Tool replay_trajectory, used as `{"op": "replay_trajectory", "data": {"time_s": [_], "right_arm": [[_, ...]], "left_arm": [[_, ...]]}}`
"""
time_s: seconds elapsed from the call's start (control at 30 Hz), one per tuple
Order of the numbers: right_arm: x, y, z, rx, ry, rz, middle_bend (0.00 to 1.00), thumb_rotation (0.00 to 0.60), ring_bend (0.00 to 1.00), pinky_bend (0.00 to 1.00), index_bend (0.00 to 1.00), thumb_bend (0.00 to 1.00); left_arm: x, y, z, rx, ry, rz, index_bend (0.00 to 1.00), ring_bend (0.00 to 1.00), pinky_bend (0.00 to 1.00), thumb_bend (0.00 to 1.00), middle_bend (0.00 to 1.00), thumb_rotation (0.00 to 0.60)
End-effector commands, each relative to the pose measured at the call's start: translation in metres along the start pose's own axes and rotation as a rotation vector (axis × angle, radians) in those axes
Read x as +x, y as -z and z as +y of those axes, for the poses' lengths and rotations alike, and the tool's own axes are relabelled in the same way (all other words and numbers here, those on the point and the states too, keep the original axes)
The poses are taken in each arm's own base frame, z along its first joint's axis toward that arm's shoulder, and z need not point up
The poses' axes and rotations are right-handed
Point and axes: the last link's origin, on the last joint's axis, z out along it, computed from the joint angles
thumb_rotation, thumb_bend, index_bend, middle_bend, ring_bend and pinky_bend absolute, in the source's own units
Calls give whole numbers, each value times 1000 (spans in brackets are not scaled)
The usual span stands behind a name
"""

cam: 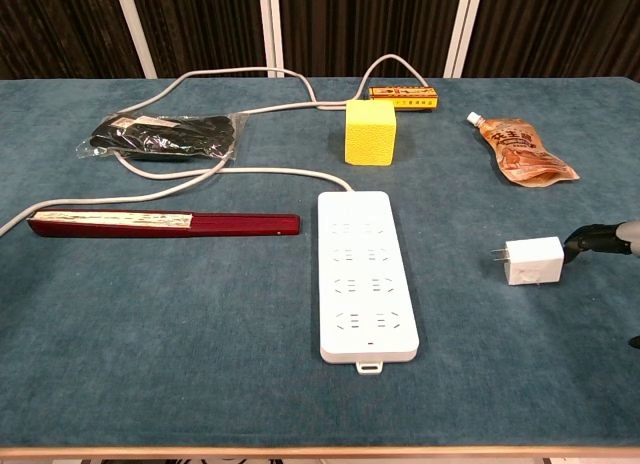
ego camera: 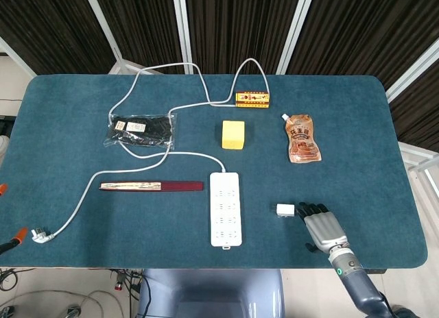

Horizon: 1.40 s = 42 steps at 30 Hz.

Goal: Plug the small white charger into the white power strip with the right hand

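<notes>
Charger (ego camera: 285,210) on table, small and white, just past right hand's (ego camera: 322,225) fingertips (cam: 585,240), prongs pointing away toward power strip (ego camera: 225,208). Fingers stretched out, maybe touching, gripping nothing. Probably light, hard, easy to slide; best pinched by flat sides.

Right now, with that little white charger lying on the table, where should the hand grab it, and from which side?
Probably by the boxy white body of the charger, coming from its right, where the right hand already is. The prongs point left toward the power strip, so fingers pinching the flat faces would leave them free.
</notes>
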Motion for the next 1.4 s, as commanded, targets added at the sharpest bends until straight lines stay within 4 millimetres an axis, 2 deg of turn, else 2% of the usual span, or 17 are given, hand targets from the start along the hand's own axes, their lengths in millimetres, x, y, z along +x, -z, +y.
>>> {"op": "replay_trajectory", "data": {"time_s": [0.03, 0.33, 0.6, 1.17, 1.4], "right_arm": [[1, 1, -2, 9, 1, 1, 102, 600, 129, 137, 170, 325], [7, 9, -16, 66, -6, -8, 102, 600, 129, 137, 170, 325], [16, 7, -26, 91, 4, 4, 102, 600, 129, 137, 170, 324], [24, 2, -29, 84, -20, 22, 102, 600, 129, 137, 170, 325], [40, 0, -29, 72, -42, 73, 102, 600, 129, 137, 170, 325]], "left_arm": [[0, 0, 0, 0, 0, 0, 116, 0, 0, 170, 24, 600], [0, 0, 0, -1, 0, -2, 116, 0, 0, 170, 24, 600], [0, 0, 0, 0, 2, -1, 116, 0, 0, 170, 24, 600], [0, 0, 0, -1, 2, -3, 116, 0, 0, 171, 24, 600], [1, 0, -1, 3, 2, -1, 116, 0, 0, 171, 24, 600]]}}
